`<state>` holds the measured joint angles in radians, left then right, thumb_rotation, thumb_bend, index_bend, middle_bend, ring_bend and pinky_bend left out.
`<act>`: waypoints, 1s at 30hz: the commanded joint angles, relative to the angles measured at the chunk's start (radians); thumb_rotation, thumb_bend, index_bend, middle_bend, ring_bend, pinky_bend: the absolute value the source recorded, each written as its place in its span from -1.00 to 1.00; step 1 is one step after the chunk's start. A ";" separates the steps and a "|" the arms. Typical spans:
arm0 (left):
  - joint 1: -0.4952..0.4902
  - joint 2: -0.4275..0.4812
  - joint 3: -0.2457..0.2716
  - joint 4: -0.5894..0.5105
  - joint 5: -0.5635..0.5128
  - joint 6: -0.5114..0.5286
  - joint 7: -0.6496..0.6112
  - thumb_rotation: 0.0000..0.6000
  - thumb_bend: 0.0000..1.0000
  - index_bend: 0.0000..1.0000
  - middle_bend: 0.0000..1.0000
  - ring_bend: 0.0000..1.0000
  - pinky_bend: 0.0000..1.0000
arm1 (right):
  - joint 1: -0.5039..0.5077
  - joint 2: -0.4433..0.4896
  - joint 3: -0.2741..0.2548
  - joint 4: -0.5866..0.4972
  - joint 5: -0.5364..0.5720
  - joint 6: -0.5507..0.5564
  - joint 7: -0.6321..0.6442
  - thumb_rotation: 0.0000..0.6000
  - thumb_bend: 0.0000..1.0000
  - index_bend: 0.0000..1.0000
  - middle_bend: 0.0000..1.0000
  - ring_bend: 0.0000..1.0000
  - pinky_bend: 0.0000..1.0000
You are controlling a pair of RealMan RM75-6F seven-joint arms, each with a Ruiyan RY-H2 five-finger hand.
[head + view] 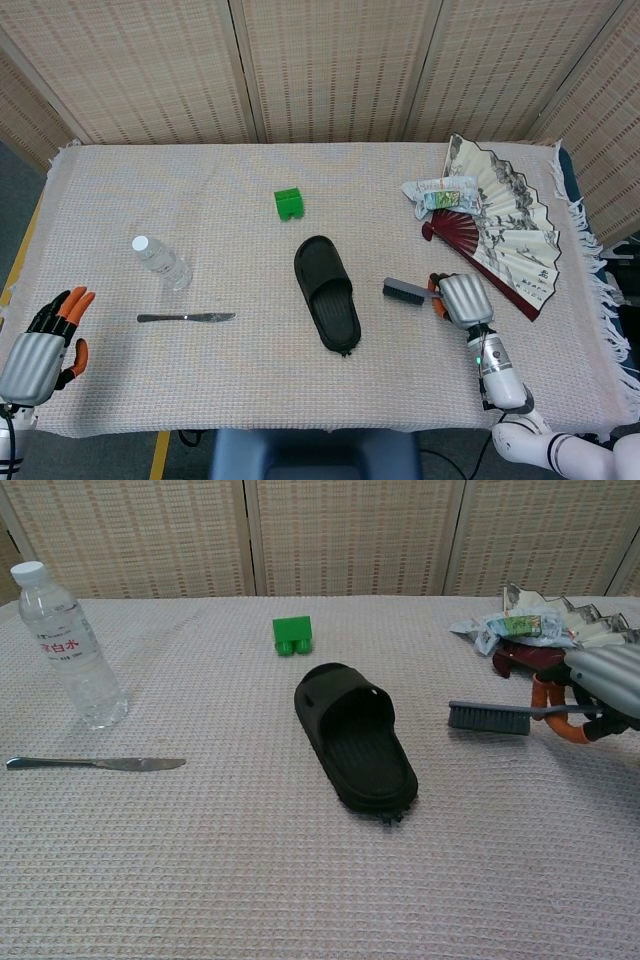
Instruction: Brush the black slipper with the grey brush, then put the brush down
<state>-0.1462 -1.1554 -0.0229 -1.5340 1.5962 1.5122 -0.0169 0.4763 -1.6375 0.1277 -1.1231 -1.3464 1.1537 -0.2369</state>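
Observation:
A black slipper [326, 293] [357, 739] lies in the middle of the table, toe toward the back edge. To its right my right hand [459, 299] [596, 687] grips the handle of the grey brush [405, 291] [490, 716]. The brush head points left at the slipper, bristles down, held above the cloth and apart from the slipper. My left hand [45, 340] is at the table's front left corner, fingers spread and holding nothing; the chest view does not show it.
A water bottle [160, 262] [68, 645] and a table knife [186, 317] [95, 764] lie at the left. A green block [288, 203] [292, 635] sits behind the slipper. A folding fan [505, 225] and a crumpled wrapper [438, 192] [510, 627] are at the back right.

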 commanded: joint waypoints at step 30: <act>-0.016 0.006 -0.011 0.007 -0.033 -0.039 -0.033 1.00 0.42 -1.00 -1.00 -1.00 -0.70 | 0.272 -0.378 0.069 0.631 -0.161 0.076 0.189 1.00 0.64 0.68 0.16 0.26 0.99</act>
<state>-0.1619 -1.1501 -0.0335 -1.5281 1.5638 1.4736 -0.0482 0.7219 -1.9732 0.1963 -0.5445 -1.5036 1.2344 -0.0921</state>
